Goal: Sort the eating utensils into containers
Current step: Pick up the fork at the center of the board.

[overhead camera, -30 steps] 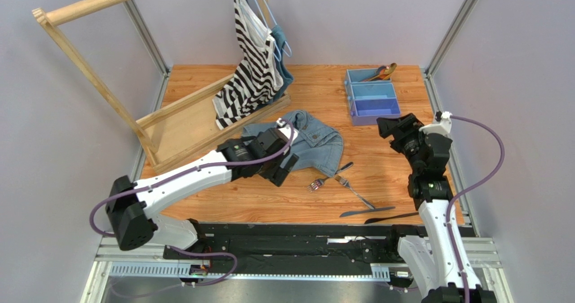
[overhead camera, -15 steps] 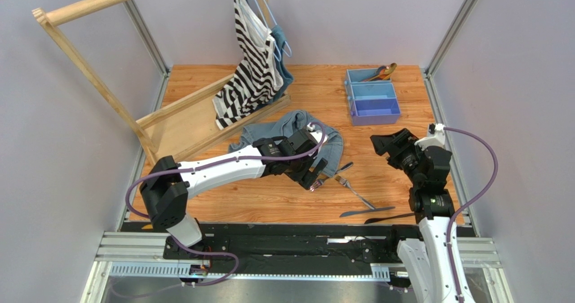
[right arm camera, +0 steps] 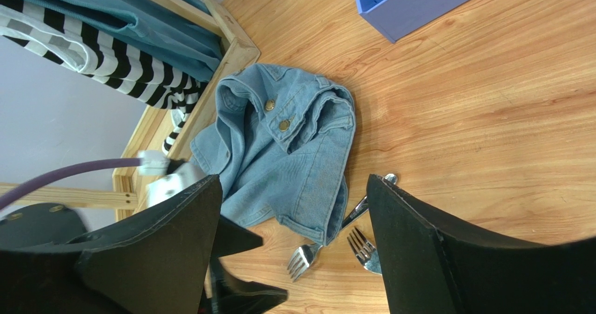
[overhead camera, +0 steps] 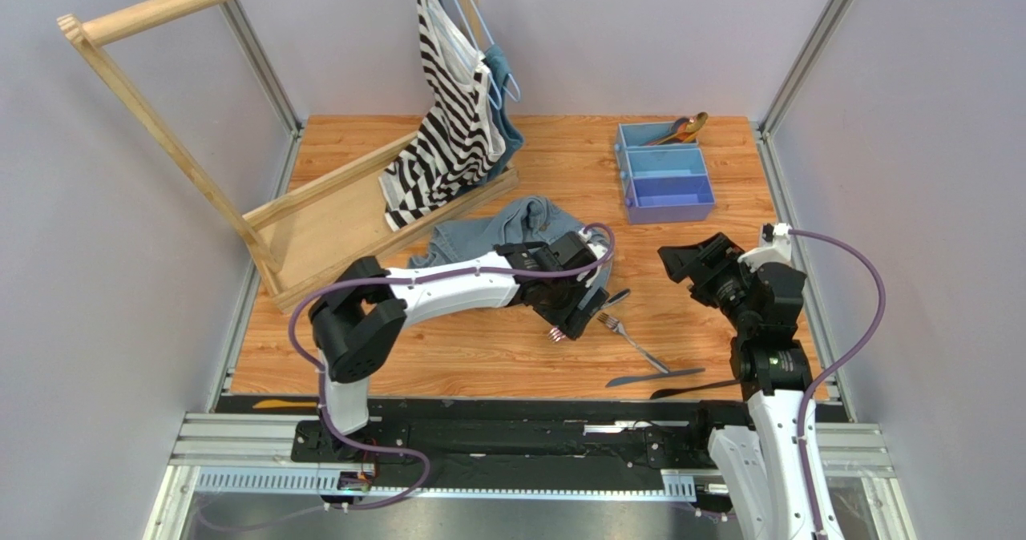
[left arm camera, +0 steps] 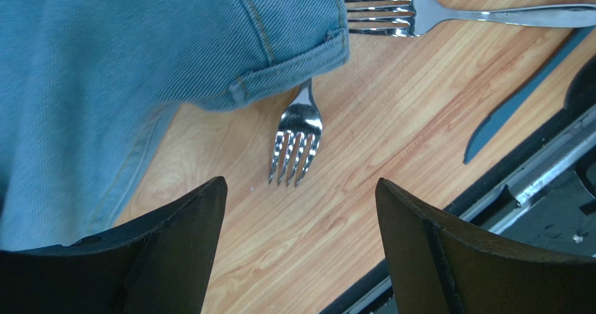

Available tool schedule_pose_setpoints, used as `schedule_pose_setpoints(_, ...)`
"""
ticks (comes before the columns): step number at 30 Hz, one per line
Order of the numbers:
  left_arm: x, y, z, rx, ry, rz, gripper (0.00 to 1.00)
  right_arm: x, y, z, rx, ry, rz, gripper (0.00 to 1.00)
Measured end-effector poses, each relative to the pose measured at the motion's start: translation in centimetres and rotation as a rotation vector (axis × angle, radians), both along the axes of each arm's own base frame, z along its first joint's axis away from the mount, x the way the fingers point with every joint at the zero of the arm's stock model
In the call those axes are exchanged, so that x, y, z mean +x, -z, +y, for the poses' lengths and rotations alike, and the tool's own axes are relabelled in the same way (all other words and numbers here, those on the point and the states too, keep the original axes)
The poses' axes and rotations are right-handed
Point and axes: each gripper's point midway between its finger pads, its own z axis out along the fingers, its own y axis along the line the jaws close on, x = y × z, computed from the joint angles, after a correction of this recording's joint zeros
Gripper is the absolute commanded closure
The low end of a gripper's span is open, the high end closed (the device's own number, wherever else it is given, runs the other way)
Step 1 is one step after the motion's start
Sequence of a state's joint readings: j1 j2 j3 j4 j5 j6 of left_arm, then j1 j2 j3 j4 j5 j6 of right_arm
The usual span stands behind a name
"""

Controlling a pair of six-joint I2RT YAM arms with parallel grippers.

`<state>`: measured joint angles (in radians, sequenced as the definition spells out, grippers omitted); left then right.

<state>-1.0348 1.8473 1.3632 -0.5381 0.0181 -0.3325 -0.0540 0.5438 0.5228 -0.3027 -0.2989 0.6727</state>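
The counter (left arm camera: 350, 209) is made of warm, clearly grained wood, smoothed to a faint satin sheen. A fork (left arm camera: 296, 134) and a second fork (left arm camera: 455, 13) are made of polished, mirror-bright metal. A knife (left arm camera: 514, 104) is finished in dark, matt grey. The garment (left arm camera: 140, 62) is woven blue denim, finely ribbed, and is fitted with metal buttons (right arm camera: 274, 115). The fingers (left arm camera: 175, 251) of the left hand (left arm camera: 301, 182) are formed of matt black plastic. The tray (overhead camera: 665, 192) is moulded of smooth blue plastic. The rack (overhead camera: 157, 125) is built of pale bare wood.
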Motion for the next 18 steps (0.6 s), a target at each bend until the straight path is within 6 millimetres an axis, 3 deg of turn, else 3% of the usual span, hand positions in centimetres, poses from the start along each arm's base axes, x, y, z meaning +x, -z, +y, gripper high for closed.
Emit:
schedule_pose_setpoints(7,-0.1,2.7,-0.7,0.05,0.012,0.056,0.19,-0.4,-0.4,1.1,0.042,-0.052,-0.003,0.2)
schedule_pose_setpoints(13,0.4,3.2,-1.4,0.068,0.016,0.062,0.4,-0.5,-0.7,1.5,0.058,-0.075,-0.006,0.18)
schedule_pose_setpoints(18,0.0,4.7,-0.7,0.117,0.014,0.088,0.54,-0.5,-0.7,1.5,0.058,-0.075,-0.007,0.18)
